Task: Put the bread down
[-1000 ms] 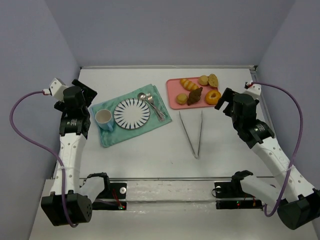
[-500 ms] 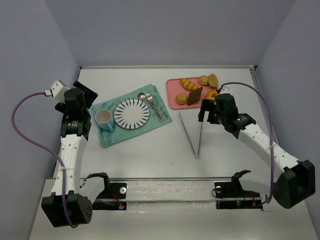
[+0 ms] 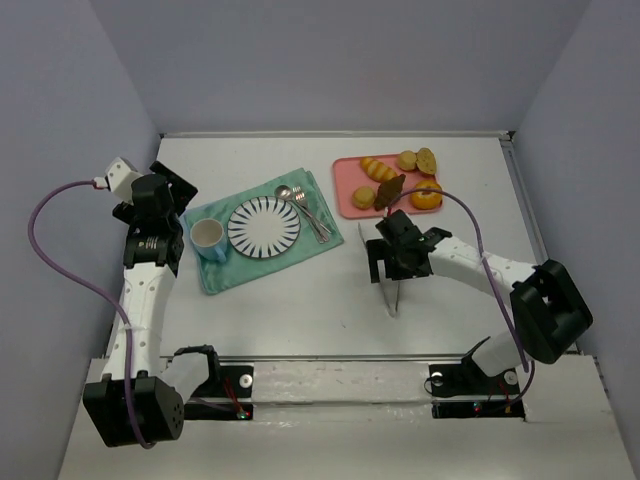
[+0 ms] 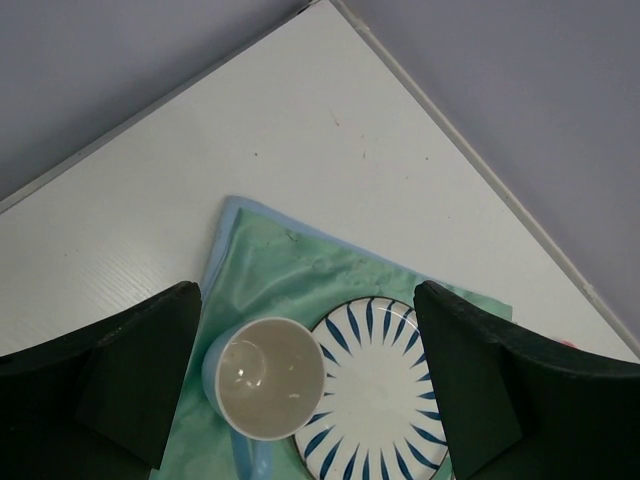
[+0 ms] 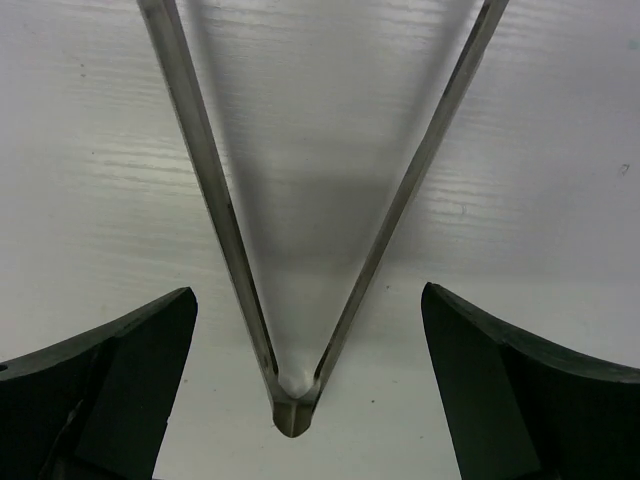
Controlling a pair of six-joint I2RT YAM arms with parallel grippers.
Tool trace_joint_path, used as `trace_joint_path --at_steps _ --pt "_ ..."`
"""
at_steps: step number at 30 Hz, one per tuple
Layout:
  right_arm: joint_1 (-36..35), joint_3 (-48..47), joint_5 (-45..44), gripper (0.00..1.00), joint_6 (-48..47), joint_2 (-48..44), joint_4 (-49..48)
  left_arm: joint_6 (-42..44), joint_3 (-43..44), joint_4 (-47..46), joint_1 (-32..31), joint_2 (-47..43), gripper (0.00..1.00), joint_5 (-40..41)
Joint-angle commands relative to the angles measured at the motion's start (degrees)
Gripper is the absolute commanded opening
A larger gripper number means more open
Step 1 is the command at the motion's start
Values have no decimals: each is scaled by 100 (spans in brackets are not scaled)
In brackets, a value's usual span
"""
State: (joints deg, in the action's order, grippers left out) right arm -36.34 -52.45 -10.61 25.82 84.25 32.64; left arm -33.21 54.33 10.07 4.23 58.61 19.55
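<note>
Several breads lie on a pink tray (image 3: 347, 196) at the back right, among them a dark croissant (image 3: 390, 190) and a doughnut (image 3: 426, 197). Metal tongs (image 3: 384, 268) lie open on the table in front of the tray. My right gripper (image 3: 397, 262) is open and empty, low over the tongs. In the right wrist view the tongs' hinge (image 5: 293, 400) sits between my open fingers (image 5: 308, 335). My left gripper (image 3: 178, 195) is open and empty at the far left, above a blue cup (image 4: 265, 378) and a striped plate (image 4: 385, 395).
The plate (image 3: 264, 225) and cup (image 3: 208, 237) rest on a green cloth (image 3: 245, 268), with a spoon and forks (image 3: 306, 210) at its right side. Grey walls close in the table on three sides.
My right arm has swung left and toward the near edge, from beside the pink tray to over the tongs. The left arm has hardly moved.
</note>
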Motion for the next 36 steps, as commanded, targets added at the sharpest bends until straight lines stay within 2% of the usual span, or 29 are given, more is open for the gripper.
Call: trace_joint_path --at_steps 1,4,7,10,12,15,16,19,22,27,31,36 --pt "-136 24 -205 100 353 153 181 140 -36 -215 8 1 99 67" --pt "-137 33 -222 100 327 433 32 140 -45 -233 8 28 99 49" --pt "-137 -11 -73 100 178 767 -528 148 -54 -259 16 54 99 14" --pt "-137 -230 -213 100 265 1250 -584 166 -54 -251 16 80 99 -13" --pt "-137 -301 -459 96 502 1357 -566 175 -54 -233 8 63 99 5" --pt "-137 -232 -809 76 922 1279 -365 183 -62 -233 8 19 99 66" --pt "-137 -170 -872 63 1020 1200 -329 192 -71 -233 16 10 99 84" --pt "-137 32 -1048 41 1258 778 -128 192 -80 -242 8 -25 99 145" --pt "-137 24 -1048 32 1372 330 101 192 -89 -242 17 -60 99 163" --pt "-137 -230 -1083 28 1092 -565 549 192 -115 -268 17 -113 99 198" --pt "-137 -643 -1180 29 749 -874 673 175 -133 -295 17 -122 99 190" --pt "662 -1329 -575 30 354 -629 612 218 -98 -330 17 -52 99 189"
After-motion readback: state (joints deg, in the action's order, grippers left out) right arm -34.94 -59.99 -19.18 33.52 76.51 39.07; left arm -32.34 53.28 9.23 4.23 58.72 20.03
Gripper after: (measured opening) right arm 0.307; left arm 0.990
